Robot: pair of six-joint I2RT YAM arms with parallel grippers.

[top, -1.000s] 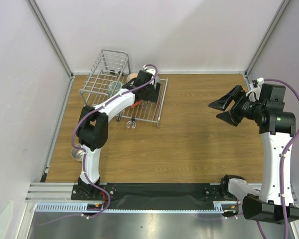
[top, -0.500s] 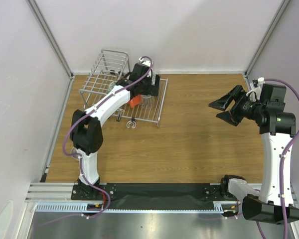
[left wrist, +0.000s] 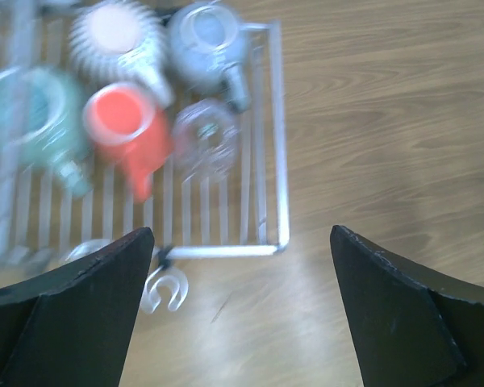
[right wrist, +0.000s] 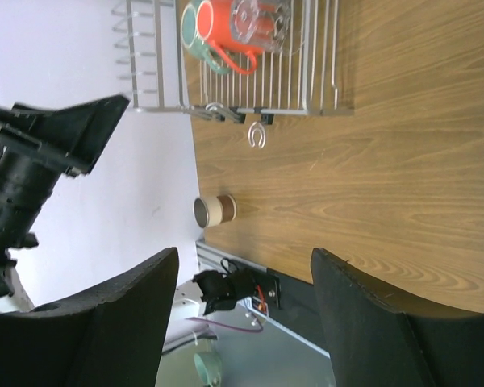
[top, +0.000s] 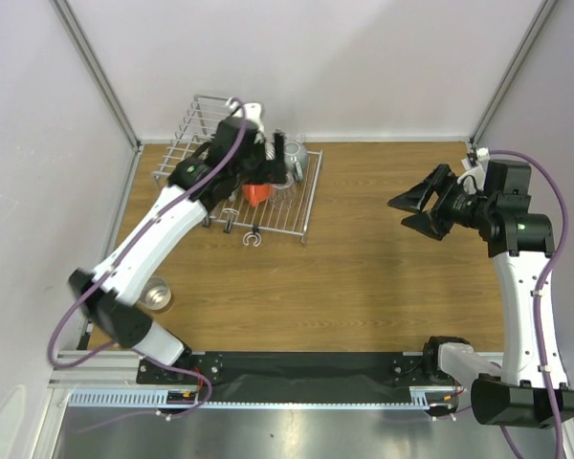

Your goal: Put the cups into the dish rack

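From above, the left arm is stretching out over the dish rack [top: 312, 196] at the table's [top: 392, 287] far left, its left gripper [top: 273, 161] hanging over the flat tray, though from here I cannot tell how wide it is standing. An orange-red cup [top: 258, 194] is sitting on the tray, and a cream-beige cup [top: 157, 295] is standing alone on the wood near the left edge, well apart from the rack. Over on the right, the right gripper [top: 416, 203] is hovering above bare wood with its jaws apart, gripping nothing. The left wrist camera is looking down at a slant, and it is blurred: both fingers [left wrist: 73, 322] are spread wide with nothing between them, and in the tray a ribbed grey-white cup [left wrist: 117, 36], a grey mug [left wrist: 206, 48], a teal mug [left wrist: 32, 113] and a clear glass [left wrist: 206, 149] are crowding around the orange-red one. A small clear hook [left wrist: 165, 290] is clipped to the rack's front edge, sticking out over the wood. The right wrist camera is showing its fingers parted and empty, with the rack and the lone cup far off.
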